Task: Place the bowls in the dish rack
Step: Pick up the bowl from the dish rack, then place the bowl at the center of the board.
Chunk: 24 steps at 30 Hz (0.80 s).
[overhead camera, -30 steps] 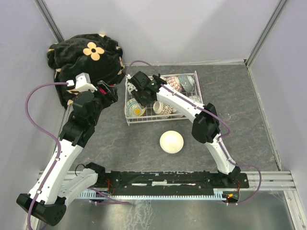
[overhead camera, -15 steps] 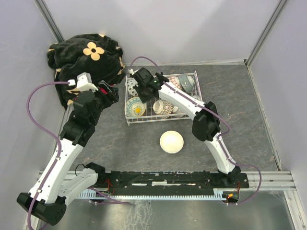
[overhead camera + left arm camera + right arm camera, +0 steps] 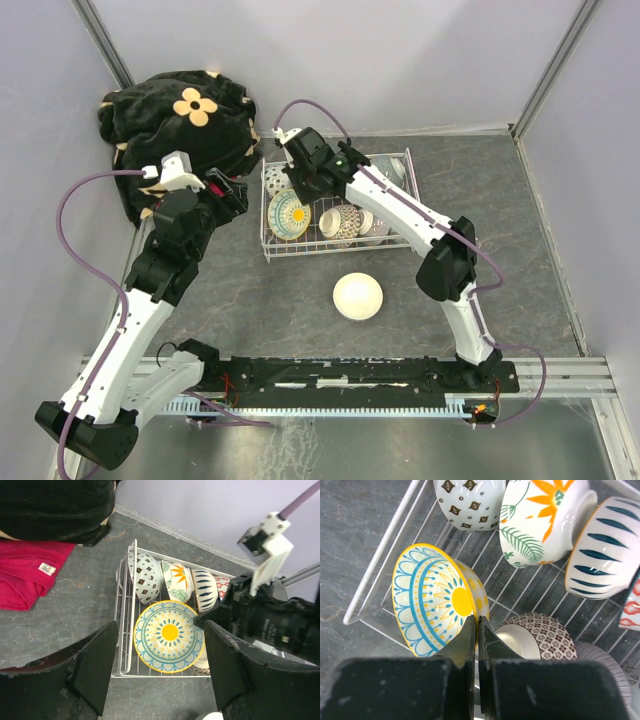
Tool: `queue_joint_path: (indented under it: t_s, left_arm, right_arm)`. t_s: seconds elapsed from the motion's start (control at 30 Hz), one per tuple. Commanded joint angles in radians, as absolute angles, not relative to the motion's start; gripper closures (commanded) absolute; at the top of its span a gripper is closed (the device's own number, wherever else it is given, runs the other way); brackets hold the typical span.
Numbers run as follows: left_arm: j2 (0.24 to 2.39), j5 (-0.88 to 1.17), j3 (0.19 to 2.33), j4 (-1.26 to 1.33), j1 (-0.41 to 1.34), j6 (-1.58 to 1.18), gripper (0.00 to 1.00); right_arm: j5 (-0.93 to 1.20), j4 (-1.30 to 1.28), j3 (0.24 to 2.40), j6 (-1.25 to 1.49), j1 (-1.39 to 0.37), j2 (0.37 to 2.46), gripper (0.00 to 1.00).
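Grey table (image 3: 250,290), right gripper (image 3: 478,625) pinching sunburst bowl (image 3: 427,600) in dish rack (image 3: 125,605), left gripper (image 3: 161,645) spread wide.

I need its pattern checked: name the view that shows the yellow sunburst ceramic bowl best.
Left wrist: the yellow sunburst ceramic bowl faces the camera, whole inside unobstructed. Right wrist shows the bowl close but slanted; top external shows the bowl small.

No text, brand or number can be read in any view. In the left wrist view, a small white tag (image 3: 46,569) is seen on the red cloth (image 3: 25,575). Dark print is carried on it, but it is too small to be made out. A pale mark (image 3: 286,639) is borne by the right arm's black housing (image 3: 270,622), likewise illegible.
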<state>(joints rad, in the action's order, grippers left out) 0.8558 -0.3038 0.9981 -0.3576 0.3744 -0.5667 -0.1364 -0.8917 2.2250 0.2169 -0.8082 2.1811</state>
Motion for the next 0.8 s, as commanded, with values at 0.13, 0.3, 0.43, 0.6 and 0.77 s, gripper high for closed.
queue_joint_path:
  t_s: [0.13, 0.3, 0.43, 0.6, 0.77]
  left_arm:
    - [0.851, -0.29, 1.035, -0.321, 0.368, -0.543, 0.24]
    - [0.847, -0.293, 1.036, -0.325, 0.368, -0.542, 0.24]
    - [0.838, -0.297, 1.039, -0.331, 0.368, -0.54, 0.24]
    - [0.828, -0.298, 1.046, -0.343, 0.368, -0.54, 0.24]
    - [0.803, -0.303, 1.054, -0.364, 0.368, -0.537, 0.24]
  right_arm:
    - [-0.15, -0.814, 2.189, 0.2, -0.802, 2.022, 0.99]
    - [-0.12, -0.796, 2.121, 0.204, -0.802, 1.939, 0.99]
    - [-0.003, -0.739, 1.973, 0.233, -0.809, 1.826, 0.99]
    - [0.047, -0.666, 1.716, 0.254, -0.886, 1.684, 0.99]
    - [0.035, -0.583, 1.478, 0.302, -1.009, 1.587, 0.99]
